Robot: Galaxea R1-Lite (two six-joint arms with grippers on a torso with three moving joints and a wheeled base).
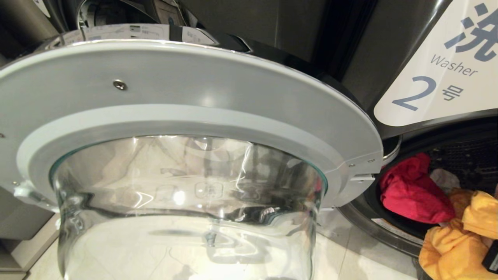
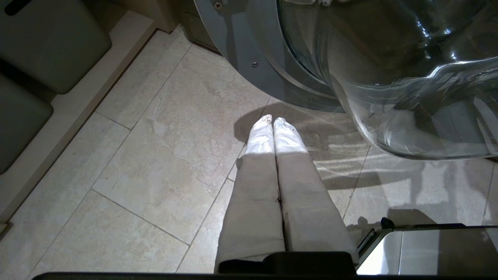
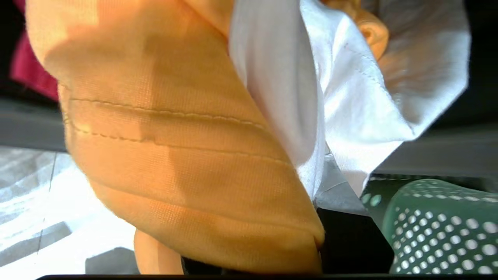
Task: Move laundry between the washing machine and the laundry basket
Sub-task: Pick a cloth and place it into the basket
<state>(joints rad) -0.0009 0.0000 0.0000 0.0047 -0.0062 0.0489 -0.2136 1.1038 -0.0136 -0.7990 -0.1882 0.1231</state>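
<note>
Right claw pinches laundry at the drum mouth

I hold the soft orange garment (image 3: 186,155) in my right claw; the green perforated plastic basket (image 3: 439,229) lies just beside, right.

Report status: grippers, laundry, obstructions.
Left gripper shut, parked above floor. Right gripper hidden under orange garment and white cloth. Red garment in drum. Open door fills head view.

A shared laundry room: grey front-loading washing machine (image 1: 362,50) bearing a "Washer 2" sign (image 1: 443,74), on a tiled floor (image 2: 155,155).
</note>
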